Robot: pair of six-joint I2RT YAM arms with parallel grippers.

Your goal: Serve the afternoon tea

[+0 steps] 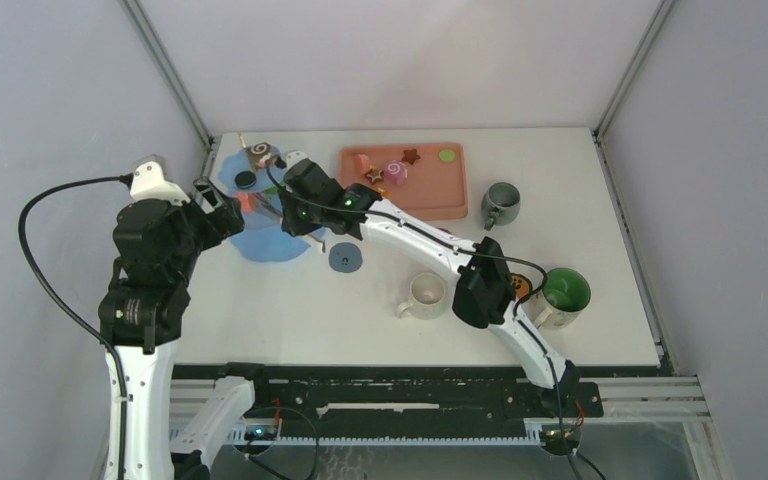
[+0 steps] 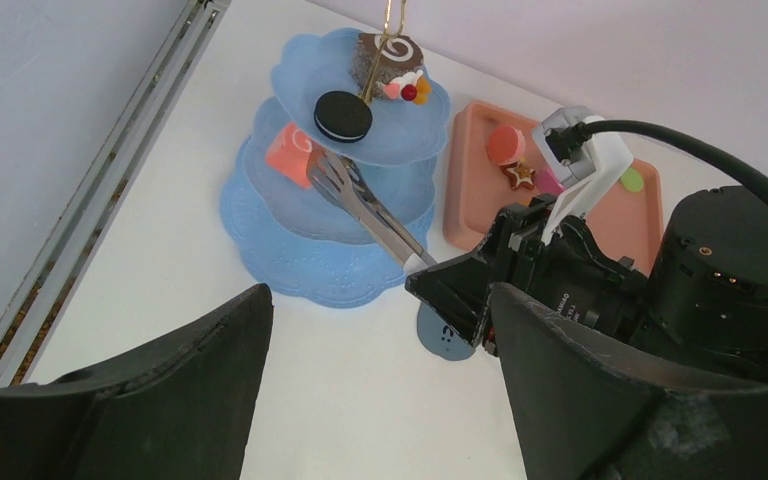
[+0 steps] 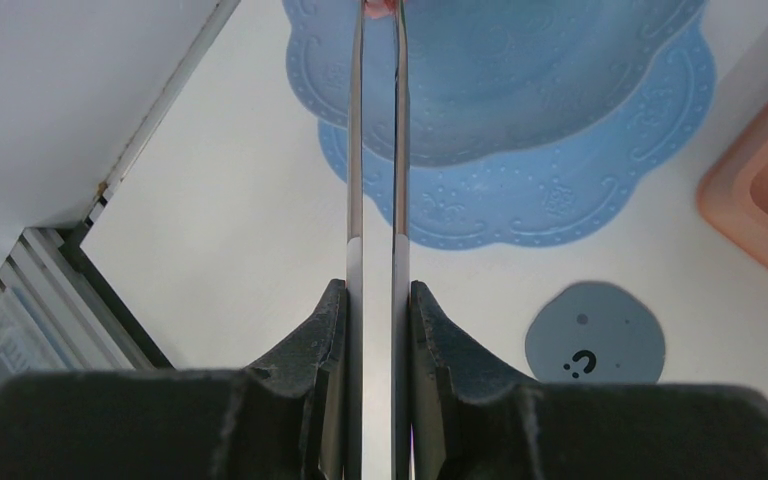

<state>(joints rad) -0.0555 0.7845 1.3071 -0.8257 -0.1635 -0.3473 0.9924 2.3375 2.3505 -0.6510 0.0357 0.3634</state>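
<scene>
In the right wrist view the right fingers [image 3: 325, 340] pinch the metal tongs [image 3: 355, 200], whose tips are cut off at the top edge. The left wrist view, past the wide, empty left fingers [image 2: 190, 380], shows those tips clasping a pink pastry [image 2: 288, 152] on the middle tier of the blue dessert tower [image 2: 300, 260]. Only the top view shows the cream mug [image 1: 427, 294], green mug [image 1: 564, 290] and grey mug [image 1: 501, 203], on the white table [image 1: 290, 320].
</scene>
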